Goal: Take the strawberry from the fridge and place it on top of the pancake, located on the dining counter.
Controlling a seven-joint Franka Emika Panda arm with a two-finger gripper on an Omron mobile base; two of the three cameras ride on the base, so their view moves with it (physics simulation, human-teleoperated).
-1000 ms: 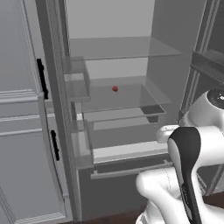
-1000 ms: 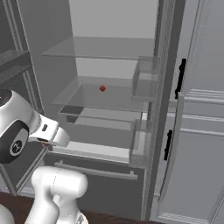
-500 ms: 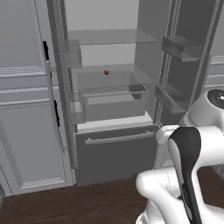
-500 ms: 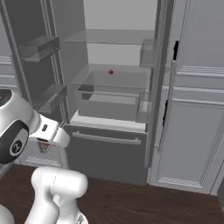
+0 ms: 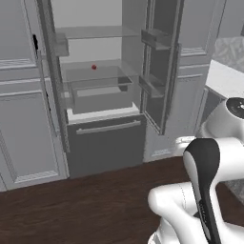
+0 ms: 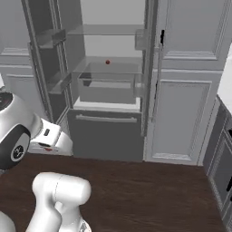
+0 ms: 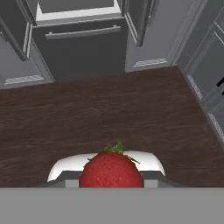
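A red strawberry (image 7: 111,171) with a green top sits low in the hand view, and my gripper (image 7: 111,180) is shut on it above a dark wood floor. The fridge (image 5: 106,143) (image 6: 107,136) stands with both upper doors swung open, some way in front of the base. A small red object (image 5: 94,67) (image 6: 107,62) lies on its glass shelf. In the hand view the fridge's bottom drawer (image 7: 81,46) shows at the top. The pancake and the dining counter are out of view.
Light grey panelled cabinets (image 5: 24,133) (image 6: 181,113) flank the fridge. A white worktop (image 5: 224,78) over grey drawers with black handles (image 6: 223,174) runs along the right. Dark wood floor (image 6: 149,195) lies open between the base and the fridge.
The whole picture has shifted: the base has backed away from the fridge and turned, so the fridge looks smaller and farther off. The strawberry stays in the shut gripper.
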